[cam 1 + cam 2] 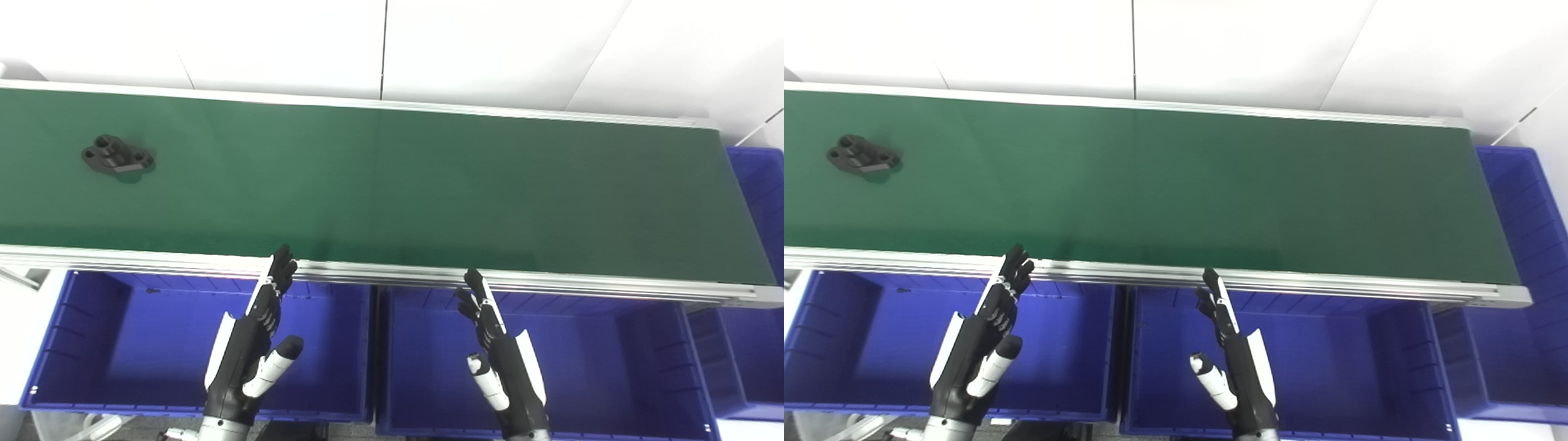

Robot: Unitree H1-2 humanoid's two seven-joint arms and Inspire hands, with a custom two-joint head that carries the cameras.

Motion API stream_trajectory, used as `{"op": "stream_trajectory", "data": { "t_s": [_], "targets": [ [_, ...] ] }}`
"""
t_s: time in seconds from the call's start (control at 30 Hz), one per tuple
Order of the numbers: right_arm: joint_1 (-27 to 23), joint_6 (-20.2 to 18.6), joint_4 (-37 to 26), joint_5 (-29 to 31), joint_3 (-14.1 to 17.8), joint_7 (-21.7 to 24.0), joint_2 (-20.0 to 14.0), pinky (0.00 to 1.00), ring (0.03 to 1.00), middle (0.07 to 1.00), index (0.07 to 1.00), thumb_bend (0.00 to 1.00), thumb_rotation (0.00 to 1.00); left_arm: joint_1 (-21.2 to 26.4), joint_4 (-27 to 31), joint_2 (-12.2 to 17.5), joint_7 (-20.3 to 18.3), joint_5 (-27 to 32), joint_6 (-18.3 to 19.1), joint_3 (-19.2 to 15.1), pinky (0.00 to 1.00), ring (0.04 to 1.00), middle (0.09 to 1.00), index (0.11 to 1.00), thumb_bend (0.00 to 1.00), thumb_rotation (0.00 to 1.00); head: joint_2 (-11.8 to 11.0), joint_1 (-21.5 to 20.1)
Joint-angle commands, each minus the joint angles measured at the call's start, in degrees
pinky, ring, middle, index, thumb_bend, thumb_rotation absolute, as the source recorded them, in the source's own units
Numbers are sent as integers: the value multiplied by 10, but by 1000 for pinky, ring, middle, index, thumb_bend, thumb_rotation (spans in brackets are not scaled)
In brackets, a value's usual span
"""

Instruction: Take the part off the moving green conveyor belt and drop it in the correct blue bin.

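A black part [117, 155] with round holes lies flat on the green conveyor belt [392, 184], far to the left. My left hand [257, 334] hovers over the left blue bin [73, 343], fingers straight and close together, tips at the belt's near rail, holding nothing. My right hand [499, 352] hangs the same way over the middle blue bin [618, 361], open and empty. Both hands are well short of the part, which sits far left of the left hand.
A third blue bin [756, 184] stands past the belt's right end. An aluminium rail [392, 275] runs along the belt's near edge, between hands and belt. White wall panels rise behind the belt. The two near bins hold nothing visible.
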State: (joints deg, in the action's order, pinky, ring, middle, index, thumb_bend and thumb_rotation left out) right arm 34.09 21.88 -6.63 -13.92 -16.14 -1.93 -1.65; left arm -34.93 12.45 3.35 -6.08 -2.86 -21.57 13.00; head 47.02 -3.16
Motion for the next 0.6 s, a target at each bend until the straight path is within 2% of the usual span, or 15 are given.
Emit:
{"op": "stream_trajectory", "data": {
  "t_s": [0.0, 0.03, 0.07, 0.1, 0.13, 0.17, 0.2, 0.23, 0.27, 0.3, 0.37, 0.47, 0.5, 0.53, 0.57],
  "targets": [
    [-1, 32, -7, 4, -1, -5, 6, 897, 932, 981, 1000, 840, 1000, -1, 5, 0, 1, -1, -6, 0, 986, 970, 1000, 1000, 689, 811, -3, 0],
    [0, 31, -7, 4, -2, -5, 7, 898, 932, 980, 1000, 842, 1000, -1, 6, -1, 1, -1, -5, 0, 984, 970, 1000, 1000, 690, 812, -3, 0],
    [0, 33, -5, 4, -2, -5, 6, 899, 931, 979, 1000, 845, 1000, -2, 3, -1, 1, 0, -7, 0, 979, 968, 998, 999, 689, 811, -19, 3],
    [1, 35, -3, 4, -2, -5, 6, 898, 931, 978, 1000, 845, 1000, -3, 2, -1, 1, 0, -9, 1, 980, 969, 997, 998, 685, 807, -19, 3],
    [1, 37, 1, 4, -2, -5, 6, 898, 931, 978, 1000, 845, 1000, -3, -5, 0, 1, -2, -17, 1, 980, 969, 997, 998, 684, 806, -39, 4],
    [2, 38, 3, 4, -2, -6, 6, 892, 926, 976, 1000, 875, 1000, -2, -9, 1, 0, -3, -23, 2, 974, 969, 994, 990, 677, 823, -39, 4],
    [3, 42, 9, 7, -2, -6, 6, 891, 925, 976, 1000, 877, 1000, -3, -16, 2, 0, -5, -29, 2, 973, 968, 994, 990, 677, 824, -54, 3],
    [3, 44, 14, 8, -2, -6, 6, 890, 923, 973, 999, 887, 1000, -3, -21, 3, 0, -5, -33, 2, 967, 968, 991, 983, 684, 824, -54, 3],
    [1, 47, 20, 8, -3, -9, 4, 890, 921, 971, 998, 892, 1000, -2, -29, 2, 1, -3, -37, 1, 963, 968, 990, 980, 688, 824, -71, 5],
    [-1, 48, 25, 7, -4, -11, 3, 879, 920, 970, 996, 889, 1000, -1, -34, 1, 2, -2, -40, 1, 959, 964, 983, 970, 704, 812, -71, 5],
    [-7, 50, 38, 7, -8, -19, -3, 869, 918, 968, 994, 885, 1000, 3, -51, -2, 10, -14, -50, 0, 931, 953, 973, 960, 715, 822, -89, 14],
    [-14, 50, 53, 12, -12, -28, -11, 856, 913, 964, 990, 894, 1000, 8, -67, -1, 15, -20, -53, 3, 905, 945, 968, 951, 719, 827, -109, 25],
    [-16, 50, 59, 13, -14, -31, -13, 859, 914, 964, 990, 901, 1000, 9, -73, 0, 16, -19, -53, 4, 898, 944, 968, 947, 718, 820, -123, 28],
    [-19, 50, 64, 13, -16, -36, -16, 859, 914, 964, 990, 902, 1000, 10, -76, 0, 17, -18, -53, 5, 897, 944, 968, 946, 718, 819, -123, 28],
    [-22, 50, 71, 12, -19, -42, -19, 856, 912, 964, 989, 901, 1000, 13, -81, 1, 19, -17, -53, 8, 889, 944, 967, 942, 711, 813, -137, 30]
  ]
}}
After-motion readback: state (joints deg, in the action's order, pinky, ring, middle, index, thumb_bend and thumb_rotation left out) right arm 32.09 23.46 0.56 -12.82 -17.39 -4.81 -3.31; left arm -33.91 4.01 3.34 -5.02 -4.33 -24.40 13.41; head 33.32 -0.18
